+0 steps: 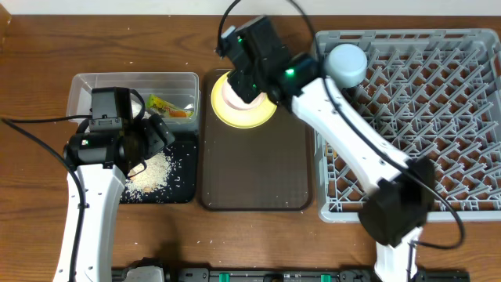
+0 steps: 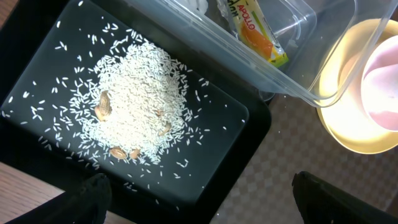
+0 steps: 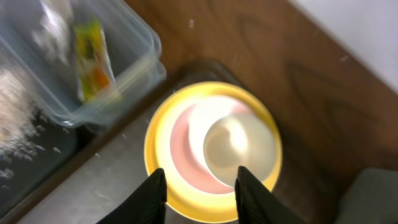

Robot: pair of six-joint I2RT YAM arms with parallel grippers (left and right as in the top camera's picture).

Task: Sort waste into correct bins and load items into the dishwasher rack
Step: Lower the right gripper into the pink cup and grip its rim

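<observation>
Left gripper (image 2: 202, 190): you are hovering it over the black tray (image 2: 231, 163), jaws spread wide, gripping nothing.
Rice scraps (image 2: 137, 99): lying heaped in that tray.
Snack wrapper (image 2: 258, 31): lying in the clear tub (image 2: 268, 76).
Right gripper (image 3: 200, 182): you are holding it above the yellow plate (image 3: 155, 140) on the brown tray (image 1: 254, 168), fingers parted, empty.
Pink bowl (image 3: 185, 138): sitting on the plate, white cup (image 3: 239, 146) in it.
Light-blue bowl (image 1: 346, 63): sitting in the grey rack (image 1: 442, 102).

Glossy yellow plate (image 1: 249, 119) on a matt, finely textured brown tray (image 1: 254, 168); wood-grain table (image 1: 39, 55). Left: clear plastic tub (image 1: 82, 90), shiny wrapper (image 2: 258, 31), smooth black tray (image 2: 242, 124). Right: grey plastic rack (image 1: 438, 102).
</observation>
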